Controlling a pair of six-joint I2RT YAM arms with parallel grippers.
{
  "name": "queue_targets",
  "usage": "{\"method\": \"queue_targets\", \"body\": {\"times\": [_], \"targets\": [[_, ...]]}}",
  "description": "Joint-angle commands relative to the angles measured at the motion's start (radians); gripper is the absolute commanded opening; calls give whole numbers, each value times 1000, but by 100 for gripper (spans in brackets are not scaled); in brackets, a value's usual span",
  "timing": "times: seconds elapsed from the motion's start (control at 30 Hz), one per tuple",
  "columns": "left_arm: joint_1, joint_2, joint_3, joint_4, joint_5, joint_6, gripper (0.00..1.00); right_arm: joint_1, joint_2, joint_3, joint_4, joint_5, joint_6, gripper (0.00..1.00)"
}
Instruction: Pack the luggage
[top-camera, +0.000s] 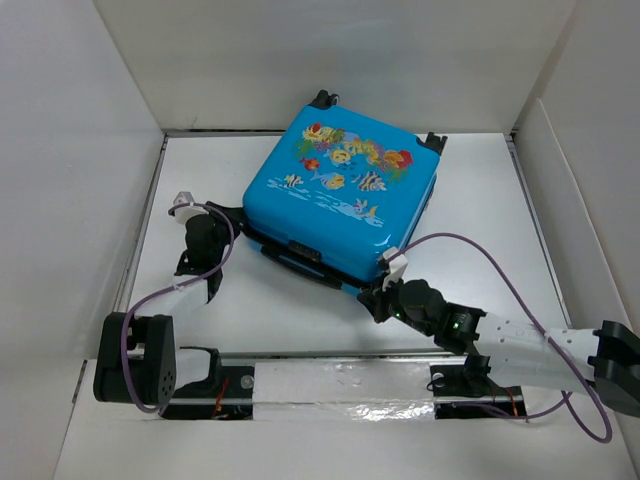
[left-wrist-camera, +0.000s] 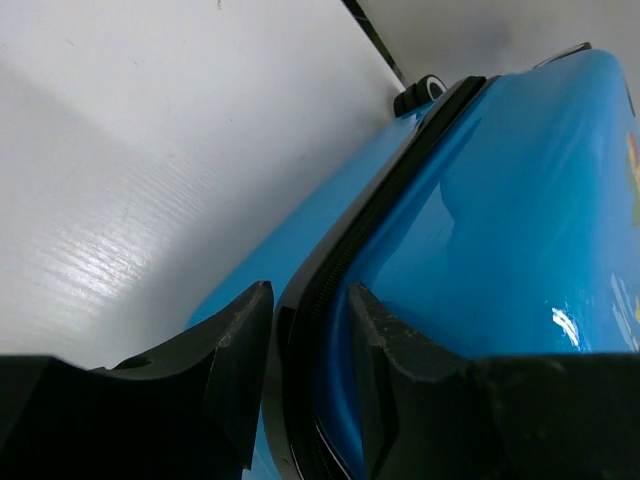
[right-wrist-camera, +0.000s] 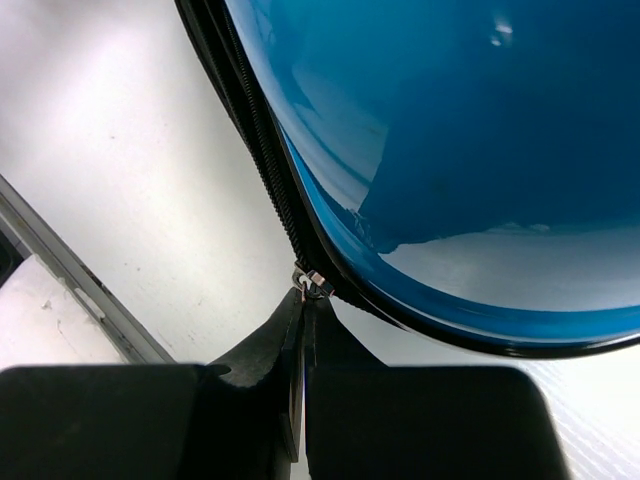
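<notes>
A small bright blue hard-shell suitcase (top-camera: 340, 200) printed with cartoon fish and coral lies flat and closed on the white worktop (top-camera: 480, 190), print side up, towards the back of the white-walled enclosure. Its black-and-white wheels (top-camera: 322, 98) point at the far wall. The left tool (top-camera: 232, 228) sits at the case's near left corner. From the left wrist, its black fingers (left-wrist-camera: 240, 340) stand apart on either side of the black zip seam (left-wrist-camera: 350, 250) that runs between the two shells. Whether they actually pinch that seam cannot be told. The right tool (top-camera: 378, 298) reaches in low to the near right corner. From the right wrist, its fingers (right-wrist-camera: 270, 350) are pressed together on a small silver zip pull (right-wrist-camera: 308, 283), held right at the fingertips against the seam where the shell curves round the corner. A purple cable (top-camera: 500, 270) arcs over the right arm, and another loops along the left.
</notes>
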Motion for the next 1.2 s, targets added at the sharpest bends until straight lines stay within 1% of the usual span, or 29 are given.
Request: {"method": "queue_targets", "body": {"times": [0.0, 0.07, 0.1, 0.17, 0.27, 0.3, 0.4, 0.43, 0.47, 0.57, 0.67, 0.7, 0.8, 0.83, 0.87, 0.93, 1.07, 1.13, 1.17], "targets": [[-9, -50, -32, 122, 49, 34, 33, 2, 2, 36, 5, -55, -18, 0], [-9, -46, -21, 98, 49, 59, 31, 2, -1, 29, 4, -57, -10, 0], [-20, -37, -11, 80, 47, 79, 26, 2, -2, 24, 7, -55, -9, 0], [-29, -9, 8, 29, 47, 88, 22, -16, -10, 15, 10, -60, -5, 0], [-29, 17, 2, 26, 38, 94, 7, -16, -19, 10, 5, -65, -4, 0], [-29, 23, 3, 23, 38, 99, 0, -16, -24, 9, 2, -65, -5, 0], [-29, 37, -4, 20, 47, 129, 0, -38, -28, 10, 2, -65, -16, 0], [-40, 32, -12, 36, 54, 139, 0, -38, -28, 16, 1, -71, -28, 0], [-67, 25, -29, 38, 76, 163, 0, -64, -27, 22, -5, -75, -36, 0], [-136, -1, -67, 33, 63, 204, 0, -96, -30, 59, -34, -95, -65, 0], [-136, -35, -104, 23, 63, 217, 0, -119, -42, 85, -57, -123, -91, 0], [-136, -43, -98, 3, 13, 232, 3, -119, -42, 87, -67, -126, -96, 0], [-136, -78, -47, -129, -46, 254, 29, -128, -40, 79, -76, -140, -91, 0], [-136, -87, -41, -140, -60, 254, 34, -128, -40, 75, -74, -143, -90, 0], [-136, -99, -35, -149, -74, 252, 35, -128, -40, 69, -73, -146, -85, 0], [-136, -92, -23, -166, -118, 251, 35, -128, -47, 49, -64, -150, -78, 0], [-136, -44, 6, -191, -124, 261, 34, -128, -57, 38, -61, -155, -78, 0], [-136, -23, 14, -187, -124, 261, 26, -128, -67, 36, -61, -158, -76, 0], [-136, -5, 26, -189, -129, 261, 20, -128, -70, 36, -62, -158, -76, 0]]}}
